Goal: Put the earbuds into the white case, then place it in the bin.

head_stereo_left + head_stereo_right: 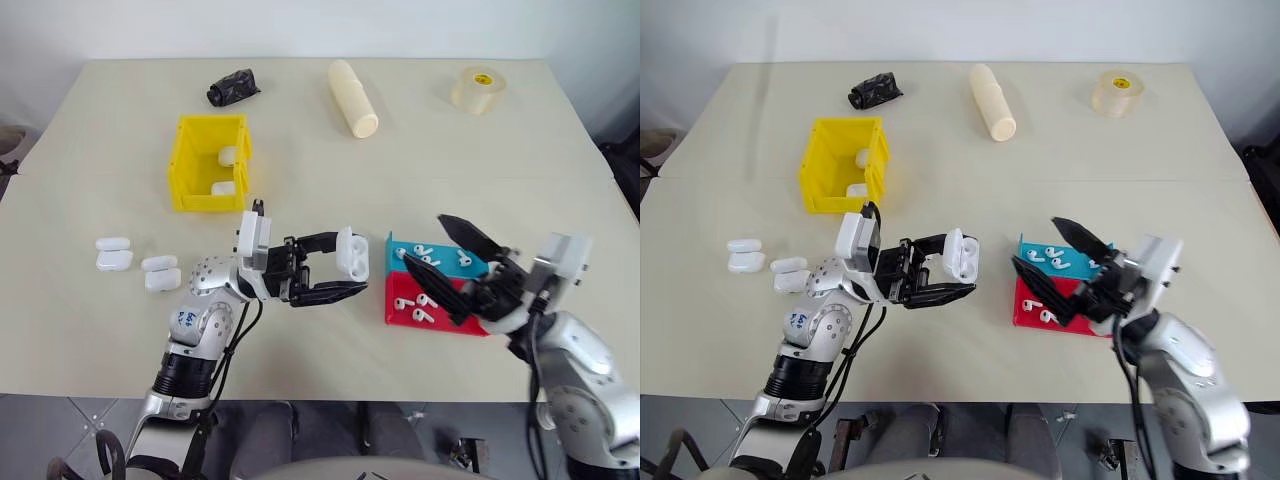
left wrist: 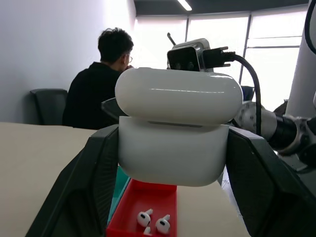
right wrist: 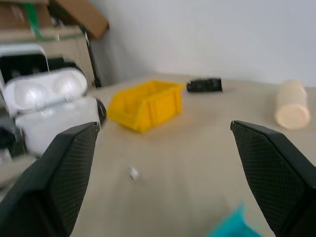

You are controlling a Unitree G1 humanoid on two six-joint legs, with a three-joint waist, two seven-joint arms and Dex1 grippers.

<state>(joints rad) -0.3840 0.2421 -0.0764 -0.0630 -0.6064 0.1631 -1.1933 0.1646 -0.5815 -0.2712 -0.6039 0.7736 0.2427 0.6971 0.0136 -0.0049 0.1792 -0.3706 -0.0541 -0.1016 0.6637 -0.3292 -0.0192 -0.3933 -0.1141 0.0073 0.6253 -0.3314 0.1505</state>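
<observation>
My left gripper is shut on the white case and holds it above the table in front of me, lid flipped open. In the right wrist view the lid's two hollows look empty, and a tiny white speck lies on the table. My right gripper stands open over the trays, to the right of the case, with nothing between its fingers. Several earbuds lie in a red tray and a blue tray. The yellow bin stands at the back left with two white cases inside.
More white cases lie on the table left of my left arm. Along the far edge sit a black crumpled object, a cream cylinder and a tape roll. A person sits in the background of the left wrist view.
</observation>
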